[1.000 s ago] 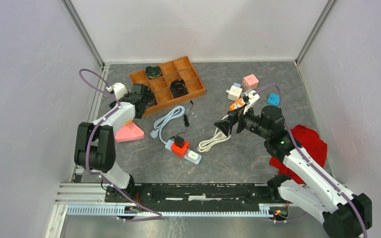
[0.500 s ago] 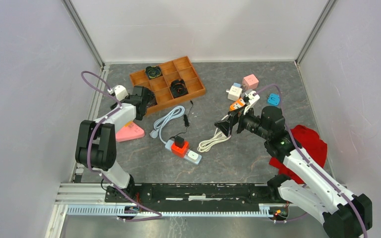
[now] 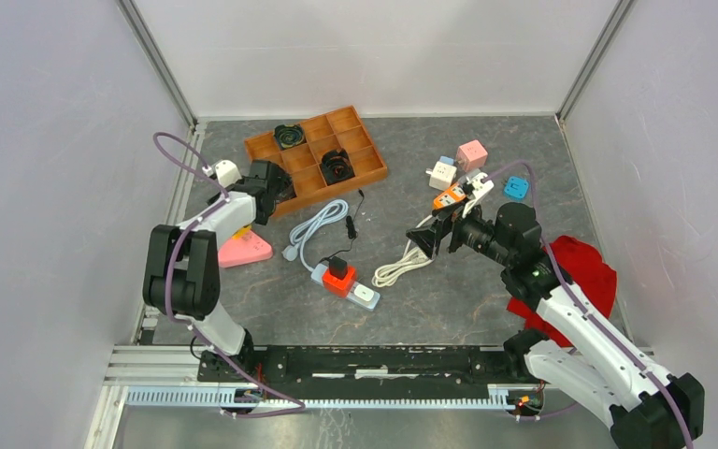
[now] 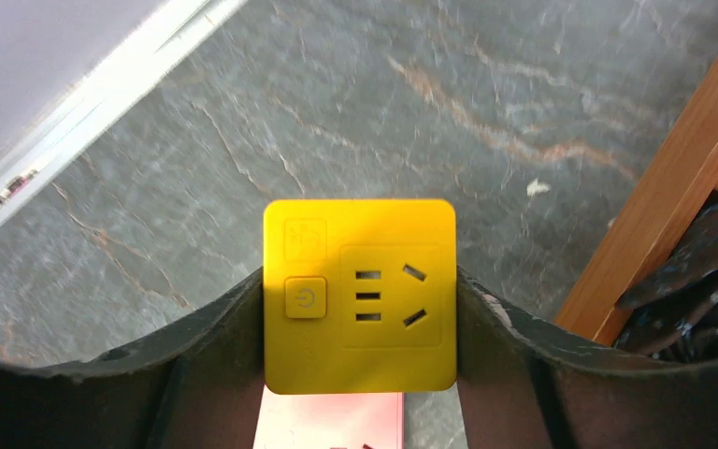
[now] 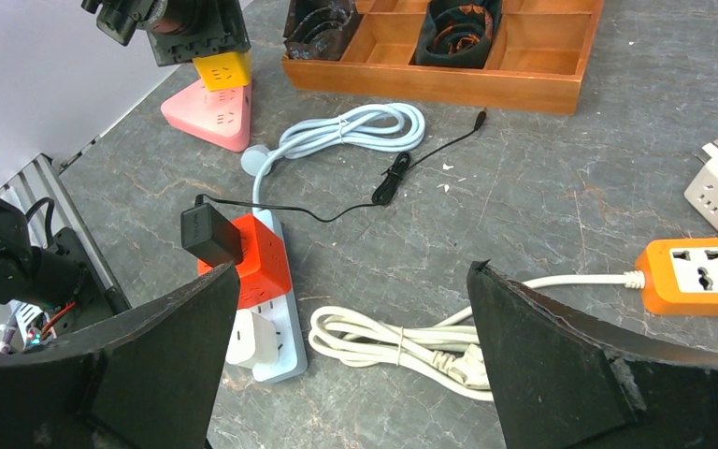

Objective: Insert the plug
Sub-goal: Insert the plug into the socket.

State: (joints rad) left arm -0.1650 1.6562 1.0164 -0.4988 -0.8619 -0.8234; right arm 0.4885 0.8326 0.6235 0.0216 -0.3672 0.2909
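The yellow socket cube [image 4: 360, 281] is between the opening fingers of the left gripper [image 4: 360, 313], face turned toward the wrist; the right gripper [image 5: 353, 271] is spread wide.

Two white-and-black robot arms, the left arm [image 3: 217, 221] at 8 o'clock and the right arm [image 3: 584, 327] at 4 o'clock, each trail a purple cable [image 3: 160, 135]; their matte black fingers [image 5: 561, 355] show scuffed, chipped edges.
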